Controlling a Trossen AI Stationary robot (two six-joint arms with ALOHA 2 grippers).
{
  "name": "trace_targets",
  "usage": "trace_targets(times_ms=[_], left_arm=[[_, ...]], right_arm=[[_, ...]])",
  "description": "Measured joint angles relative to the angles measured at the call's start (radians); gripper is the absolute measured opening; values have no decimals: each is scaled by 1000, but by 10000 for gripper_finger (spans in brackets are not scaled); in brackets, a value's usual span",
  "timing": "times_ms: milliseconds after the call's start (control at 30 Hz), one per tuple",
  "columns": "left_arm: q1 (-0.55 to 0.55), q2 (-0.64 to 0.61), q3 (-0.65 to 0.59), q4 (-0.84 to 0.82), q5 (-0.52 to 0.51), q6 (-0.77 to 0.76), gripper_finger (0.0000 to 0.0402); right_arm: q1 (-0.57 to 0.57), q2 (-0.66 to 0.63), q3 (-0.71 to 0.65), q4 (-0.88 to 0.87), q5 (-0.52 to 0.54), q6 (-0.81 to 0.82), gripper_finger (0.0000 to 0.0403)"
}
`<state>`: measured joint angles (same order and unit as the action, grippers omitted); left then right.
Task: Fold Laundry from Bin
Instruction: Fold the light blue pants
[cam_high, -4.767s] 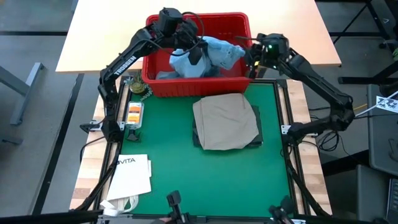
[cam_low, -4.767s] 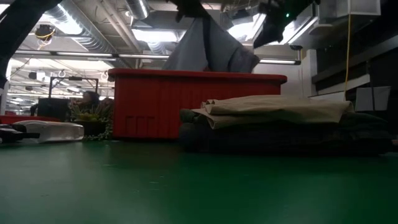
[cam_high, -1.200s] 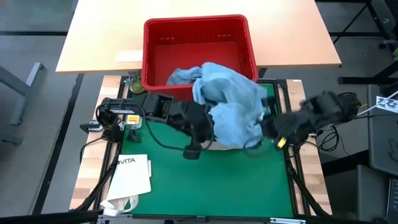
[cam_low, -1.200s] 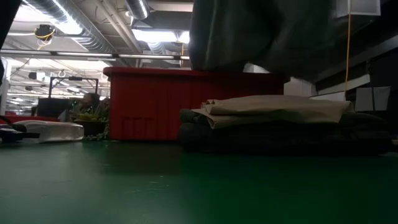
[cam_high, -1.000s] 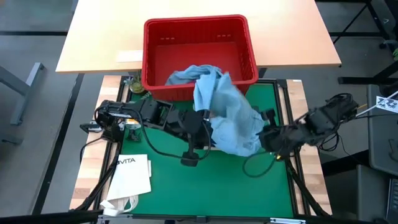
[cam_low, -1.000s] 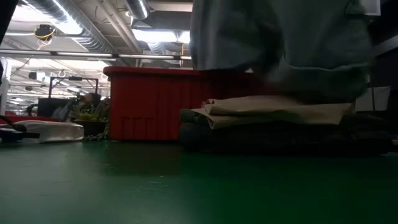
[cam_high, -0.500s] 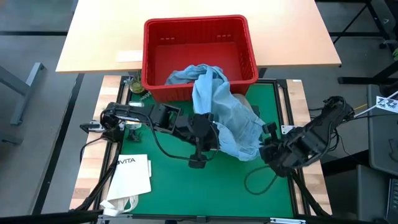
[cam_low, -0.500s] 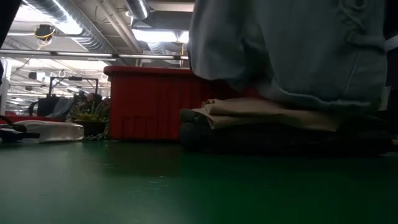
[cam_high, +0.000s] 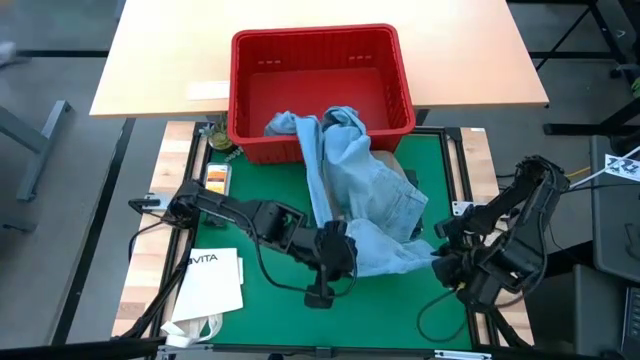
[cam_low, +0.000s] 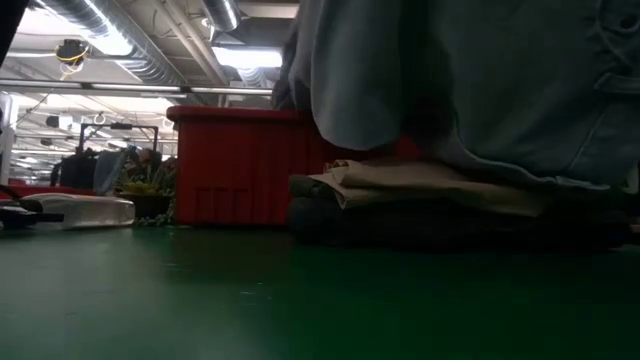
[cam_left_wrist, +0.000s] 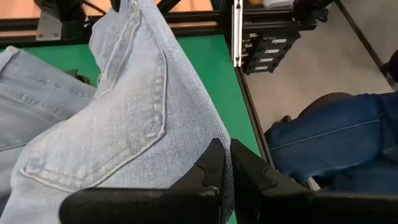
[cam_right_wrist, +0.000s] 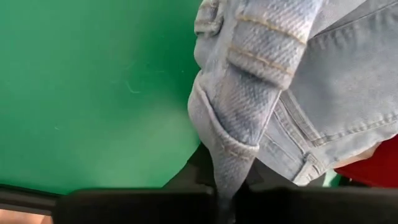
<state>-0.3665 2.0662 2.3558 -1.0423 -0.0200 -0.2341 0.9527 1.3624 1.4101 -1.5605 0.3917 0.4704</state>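
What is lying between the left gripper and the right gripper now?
In the high view, the light blue denim jeans span the stretch from the left gripper to the right gripper; both are shut on the jeans' edge, above the green mat.

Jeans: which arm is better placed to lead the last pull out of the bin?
Probably the left. Both grippers are shut on the jeans, but the left gripper sits more in line with the leg trailing from the bin; the right gripper sits off to the side.

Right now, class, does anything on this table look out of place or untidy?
The light blue jeans trail half out of the red bin, draped over the folded stack. The left gripper and right gripper, both shut, pinch their near edge.
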Motion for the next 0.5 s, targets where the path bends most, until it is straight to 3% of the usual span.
trace_targets(times_ms=[500], left_arm=[[-60,126,0,120,-13,-4,8]], right_arm=[[176,23,0,-8,-27,244,8]])
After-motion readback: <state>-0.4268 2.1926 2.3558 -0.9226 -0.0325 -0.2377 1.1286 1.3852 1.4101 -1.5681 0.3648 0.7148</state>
